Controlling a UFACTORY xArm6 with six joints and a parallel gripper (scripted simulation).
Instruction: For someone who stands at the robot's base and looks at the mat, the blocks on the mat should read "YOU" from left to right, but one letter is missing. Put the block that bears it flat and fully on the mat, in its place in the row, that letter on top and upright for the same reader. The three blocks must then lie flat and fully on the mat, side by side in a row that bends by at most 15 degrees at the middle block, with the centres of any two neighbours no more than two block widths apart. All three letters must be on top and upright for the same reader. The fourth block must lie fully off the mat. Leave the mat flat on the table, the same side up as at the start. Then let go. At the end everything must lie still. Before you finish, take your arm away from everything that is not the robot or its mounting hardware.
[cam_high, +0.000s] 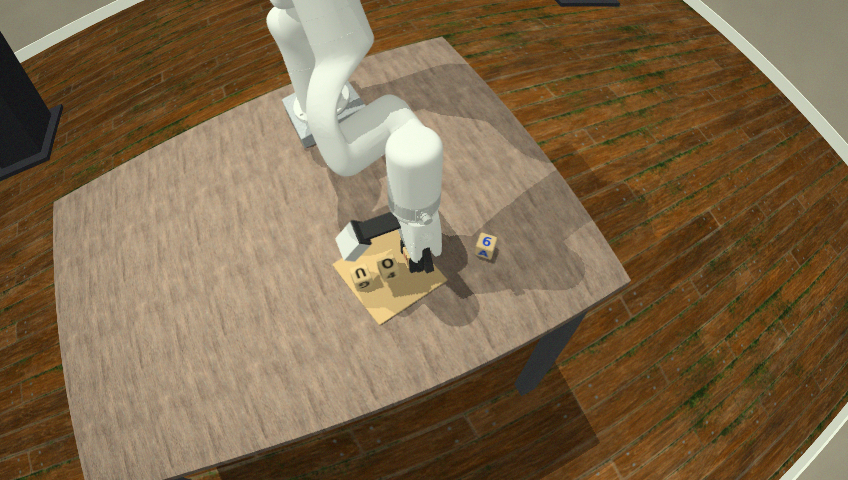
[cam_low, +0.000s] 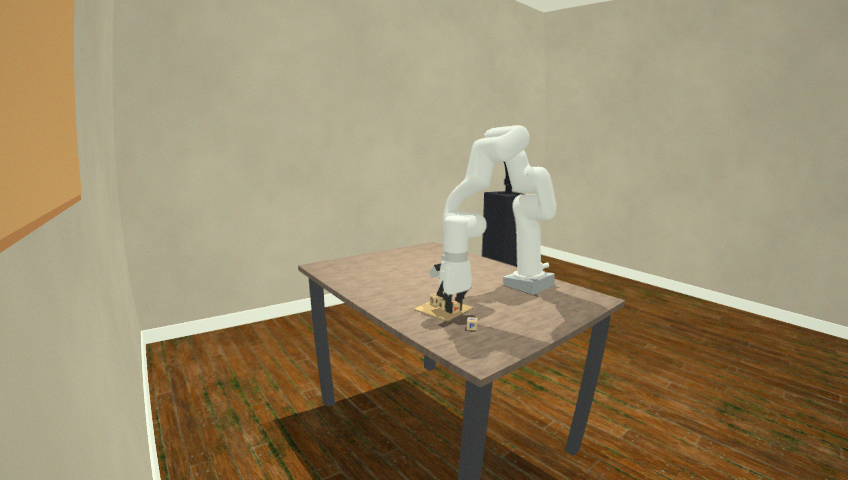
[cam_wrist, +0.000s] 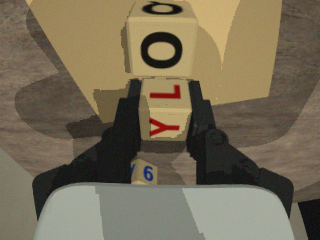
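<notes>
My jaws pinch the Y block (cam_wrist: 164, 112) from both sides. The O block (cam_wrist: 162, 39) lies just ahead, on the mat (cam_wrist: 247, 40).

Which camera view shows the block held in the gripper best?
The wrist view: the block fills the frame's middle, its red Y and L readable. The top view shows only a sliver beside the fingers; the exterior view shows a tiny speck.
</notes>
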